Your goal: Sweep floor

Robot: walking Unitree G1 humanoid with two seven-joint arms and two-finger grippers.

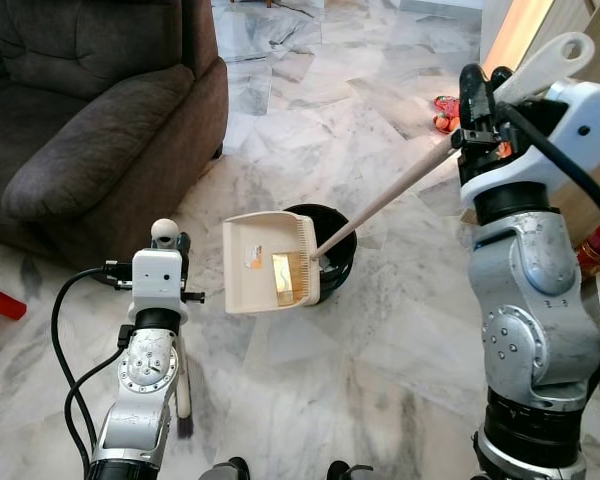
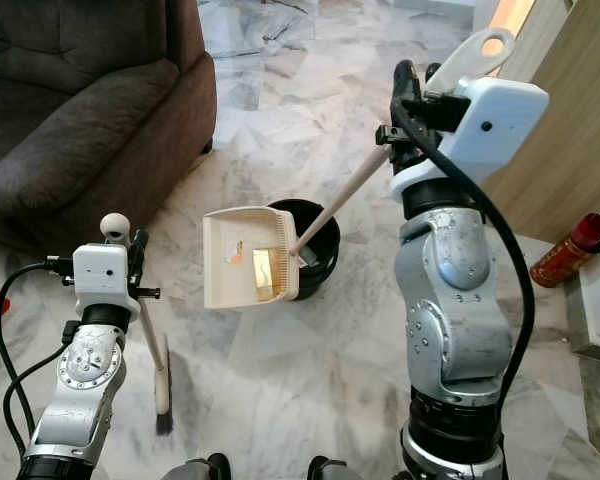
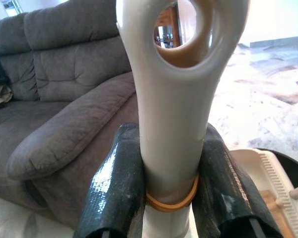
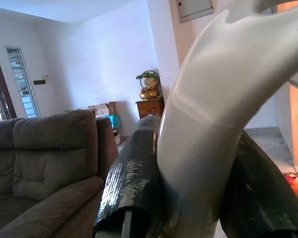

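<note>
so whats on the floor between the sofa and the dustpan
Bare marble floor, nothing lying on it, as the left eye view shows. The sofa sits to the robot's left; the dustpan is held beside the black bin.

One dustpan (image 1: 265, 263) sits at the middle of the frame, one black bin (image 1: 330, 240) just behind it, one broom (image 2: 158, 370) at lower left, one grey sofa (image 1: 90, 110) at upper left, and one red bottle (image 2: 570, 248) at right. Two arms, two tools: left (image 3: 169, 198), right (image 4: 193, 198).
</note>
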